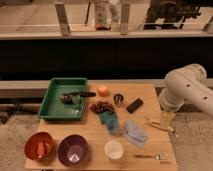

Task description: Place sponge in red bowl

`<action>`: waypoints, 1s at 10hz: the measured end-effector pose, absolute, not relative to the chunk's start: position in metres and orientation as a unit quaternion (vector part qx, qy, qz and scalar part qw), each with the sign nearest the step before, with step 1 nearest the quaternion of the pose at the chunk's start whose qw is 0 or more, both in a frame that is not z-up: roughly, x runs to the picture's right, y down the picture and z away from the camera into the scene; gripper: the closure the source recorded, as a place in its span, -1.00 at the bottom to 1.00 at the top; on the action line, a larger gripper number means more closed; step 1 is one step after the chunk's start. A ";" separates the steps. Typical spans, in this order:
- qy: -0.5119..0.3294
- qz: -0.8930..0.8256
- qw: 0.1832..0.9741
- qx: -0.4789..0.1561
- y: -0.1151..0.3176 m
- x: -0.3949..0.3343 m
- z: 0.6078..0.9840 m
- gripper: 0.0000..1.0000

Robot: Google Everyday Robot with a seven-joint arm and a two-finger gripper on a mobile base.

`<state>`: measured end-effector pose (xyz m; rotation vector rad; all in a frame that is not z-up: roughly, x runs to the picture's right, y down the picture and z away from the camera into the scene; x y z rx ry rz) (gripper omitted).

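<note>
Hanging claw [159,123] right of sponge [109,120].

Table [150,92] looks like matt pale wood. Green tray [50,107], red bowl [31,145] and purple bowl [73,150] all read as smooth plastic with a slight sheen. Grey-blue cloth [135,132] is soft and crumpled, fork [150,156] looks metal. Arm [190,87] is a smooth white shell, gripper [167,119] under it at the table's right edge.

No lettering, label, brand or number is legible on the tabletop [90,127], the green tray [48,100] or the red bowl [29,141]. The robot's hand [165,119], at the tabletop's right edge, shows no readable mark either.
</note>
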<state>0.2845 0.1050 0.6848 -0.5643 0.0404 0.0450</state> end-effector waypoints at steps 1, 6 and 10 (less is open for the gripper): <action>0.020 0.022 0.960 -0.278 0.105 0.285 0.685 -0.60; 0.020 0.022 0.960 -0.278 0.105 0.285 0.685 -0.60; 0.020 0.022 0.960 -0.278 0.105 0.285 0.685 -0.60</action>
